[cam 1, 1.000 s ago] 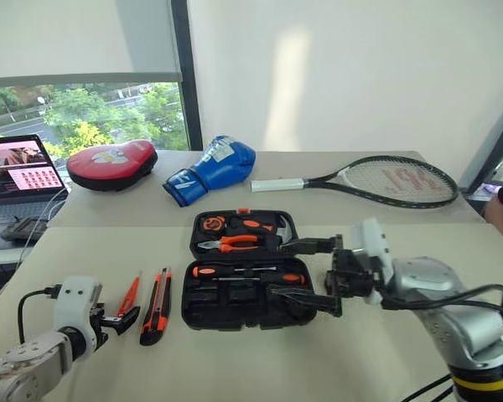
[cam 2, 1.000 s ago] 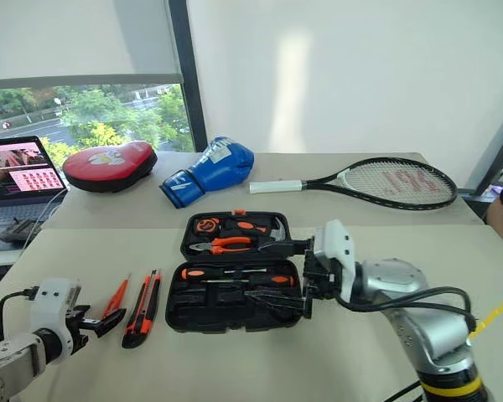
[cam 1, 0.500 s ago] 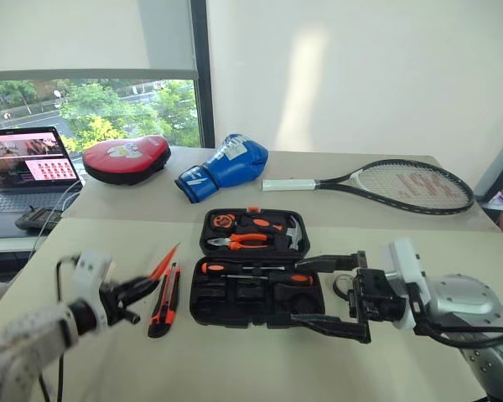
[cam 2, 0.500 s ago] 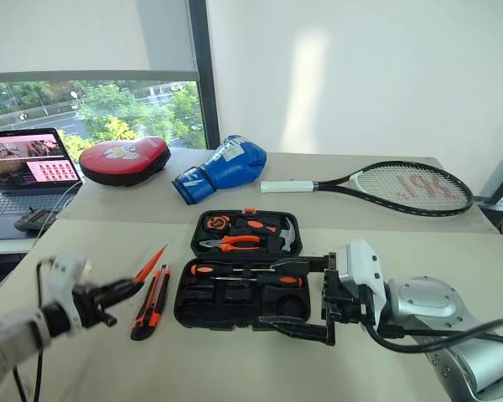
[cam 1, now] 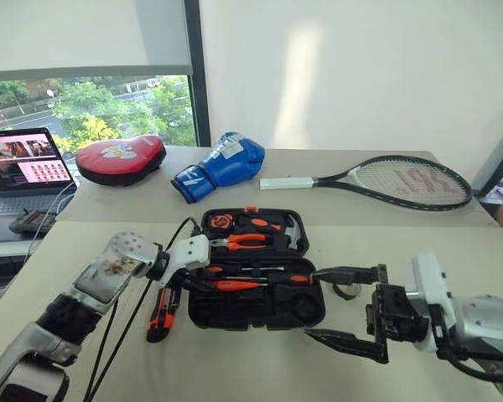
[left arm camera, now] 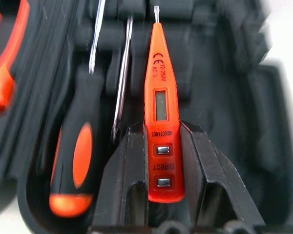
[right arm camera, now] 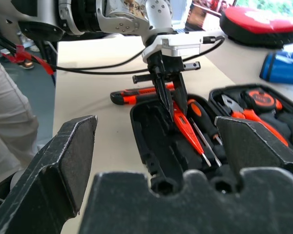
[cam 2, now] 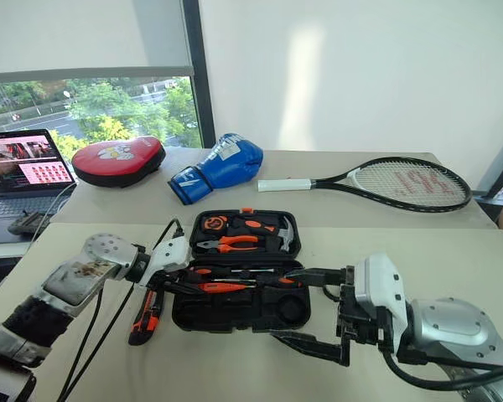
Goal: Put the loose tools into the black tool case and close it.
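Beige table, left gripper clamped on the tester screwdriver right over the open tool case, so I'd line it with a free slot beneath; right gripper idles spread.

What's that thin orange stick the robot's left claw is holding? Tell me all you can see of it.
The tester is a slim orange plastic screwdriver tapering to a small metal blade tip. Its body carries a little grey display window, printed markings and two small metal buttons labelled "inductance" and "direct". The left claw pinches its button end between two black fingers. It points out over the bottom half of the open case, beside two screwdrivers lying there. Whether it touches the case cannot be told.
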